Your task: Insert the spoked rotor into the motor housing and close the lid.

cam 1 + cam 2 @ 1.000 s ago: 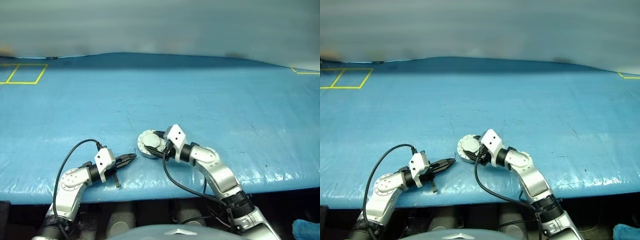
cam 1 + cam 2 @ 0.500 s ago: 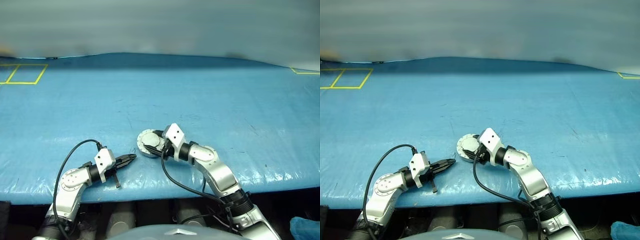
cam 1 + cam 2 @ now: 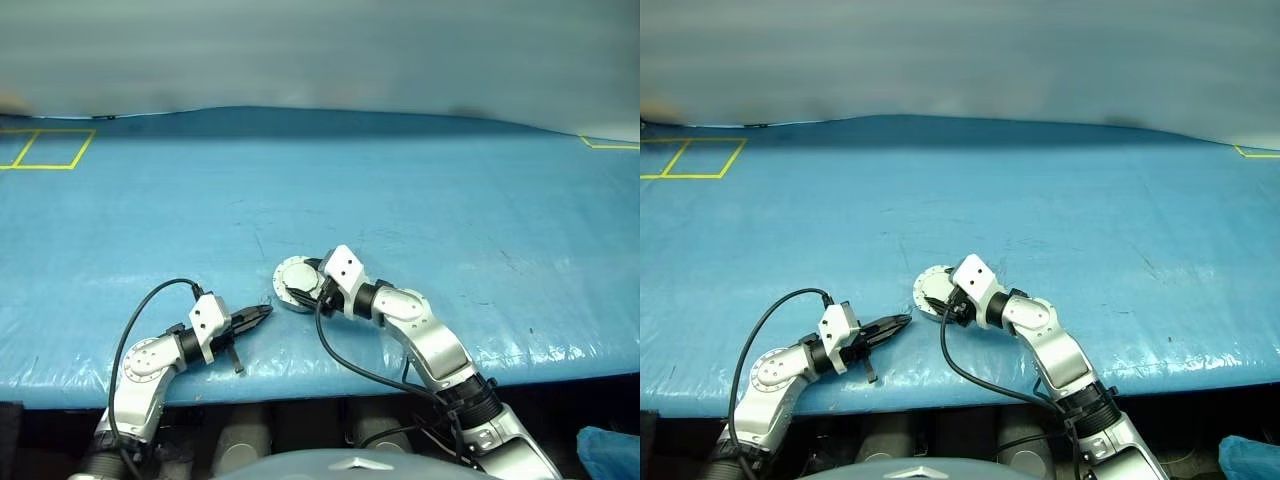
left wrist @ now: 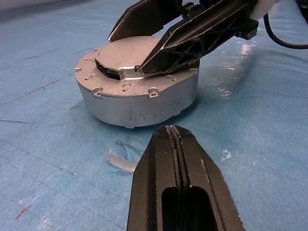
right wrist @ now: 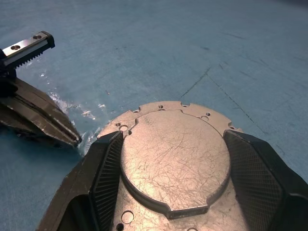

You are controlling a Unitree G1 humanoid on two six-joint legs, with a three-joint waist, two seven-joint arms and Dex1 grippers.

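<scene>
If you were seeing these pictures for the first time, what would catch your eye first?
The round silver motor housing near the front edge of the blue table, with its lid lying flat on top. The right claw straddles the lid, one finger on each side. Just to the housing's left, the left claw is shut and points at it without touching.

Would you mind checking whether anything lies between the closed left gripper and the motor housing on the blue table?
Nothing visible does: bare blue table separates the left gripper from the motor housing, whose top the right gripper straddles.
</scene>
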